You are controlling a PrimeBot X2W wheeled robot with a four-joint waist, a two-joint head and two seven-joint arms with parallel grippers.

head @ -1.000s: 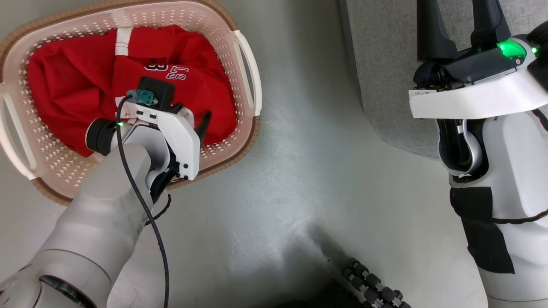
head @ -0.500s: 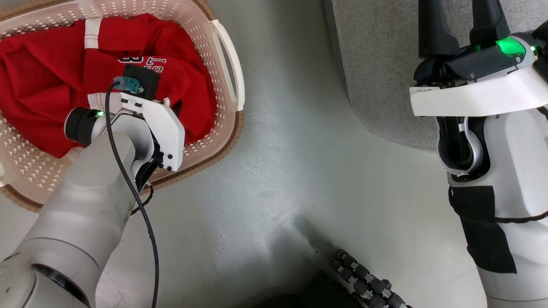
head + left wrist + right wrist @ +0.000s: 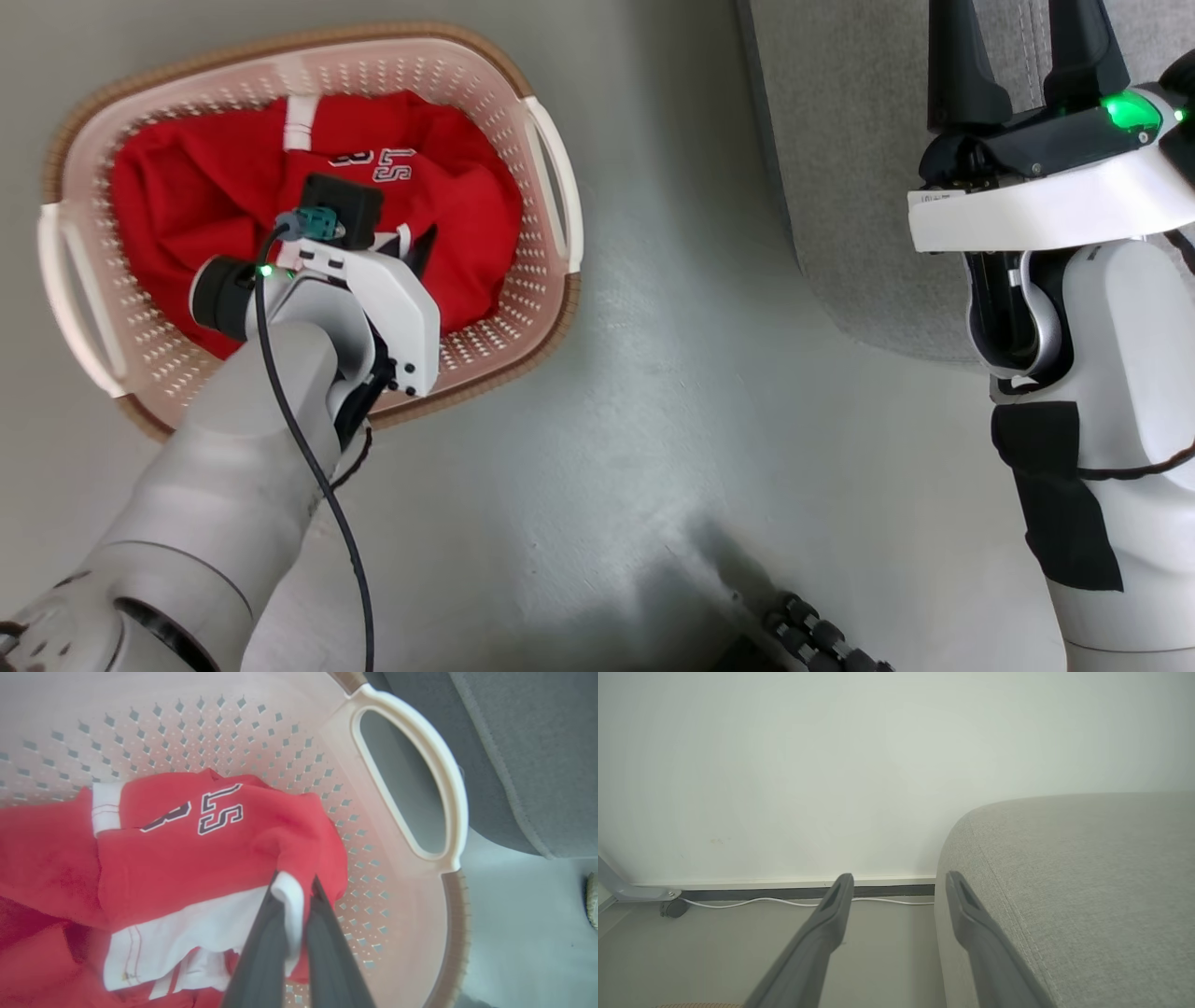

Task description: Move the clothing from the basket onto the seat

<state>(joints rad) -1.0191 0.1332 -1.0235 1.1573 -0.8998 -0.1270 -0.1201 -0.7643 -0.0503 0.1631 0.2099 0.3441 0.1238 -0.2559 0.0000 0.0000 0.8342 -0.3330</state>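
Red soft fabric shirt with white trim bands (image 3: 187, 858) gripped inside the cream-white perforated plastic laundry basket (image 3: 373, 75)
Left tool (image 3: 294, 884) is clamped closed on a white trim fold, lower centre of the wrist frame, probably for lifting out; the shirt lies bunched, long axis left-right across the head frame. Right tool (image 3: 1018, 56) hovers wide apart, empty, by the light grey woven-fabric seat cushion (image 3: 840, 140), upper right

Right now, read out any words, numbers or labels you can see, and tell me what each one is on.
"LS": dark, white-edged letters on the red clothing, upside down in the head view.
The character beside them: half hidden by a fold, unreadable.
A sticker on the right arm's white wrist shell: too small to read.
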